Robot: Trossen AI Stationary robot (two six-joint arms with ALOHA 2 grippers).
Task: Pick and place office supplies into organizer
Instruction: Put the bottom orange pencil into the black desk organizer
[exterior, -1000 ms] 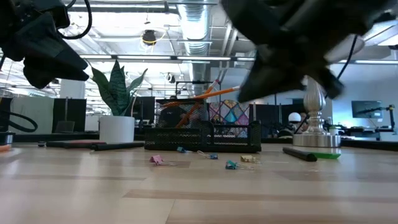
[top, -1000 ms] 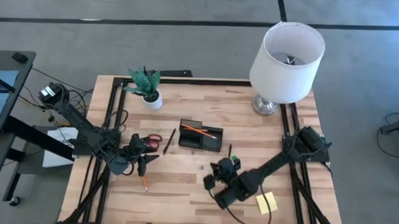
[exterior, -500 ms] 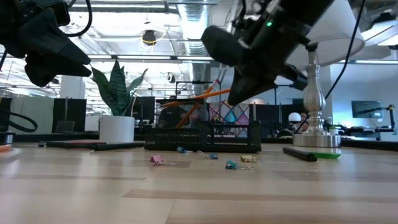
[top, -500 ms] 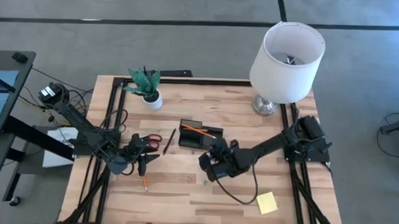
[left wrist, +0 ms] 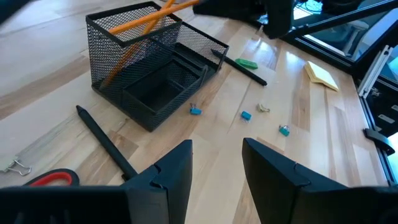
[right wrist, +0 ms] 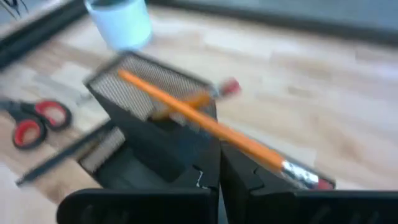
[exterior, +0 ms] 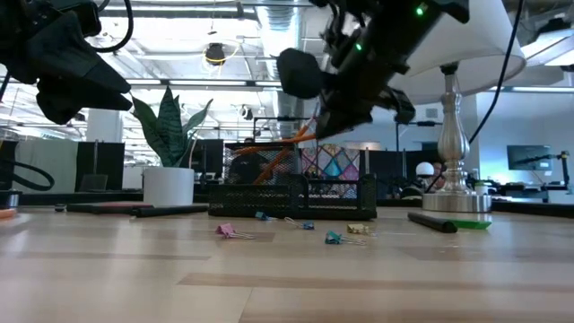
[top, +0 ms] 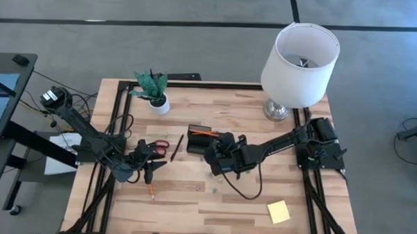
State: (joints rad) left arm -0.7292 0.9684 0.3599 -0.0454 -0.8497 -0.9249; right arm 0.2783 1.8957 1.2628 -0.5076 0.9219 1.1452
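Note:
The black mesh organizer (top: 209, 143) (right wrist: 155, 106) stands mid-table with orange pencils (right wrist: 186, 115) leaning out of it. My right gripper (top: 217, 159) (right wrist: 219, 177) hovers at its near side, fingers shut; one pencil's eraser end (right wrist: 305, 175) passes just over the fingers. My left gripper (top: 150, 167) (left wrist: 216, 168) is open, above the table to the left. Red-handled scissors (top: 155, 146), a black pen (top: 175, 148), one pencil (top: 151, 192), small clips (left wrist: 245, 115), a green block (left wrist: 247, 63) and the yellow pad (top: 277, 212) lie flat on the wood. My right gripper is shut beside the leaning pencil's eraser end (right wrist: 292, 169). The pencil crosses just over one finger (right wrist: 249, 180); I cannot tell whether they touch. Nothing shows between the fingers.
A potted plant (top: 154, 91) stands at the far left and a white-shaded lamp (top: 299, 57) at the far right corner. A second black pen (exterior: 435, 222) lies by the green block. Bare wood stretches along the near edge.
My right gripper has travelled from the near right part of the table, by the yellow pad, toward the far left, and now hangs at the organizer's near side by the leaning pencil. The leaning pencil's eraser end has swung farther back; the other objects on the table have stayed where they were.

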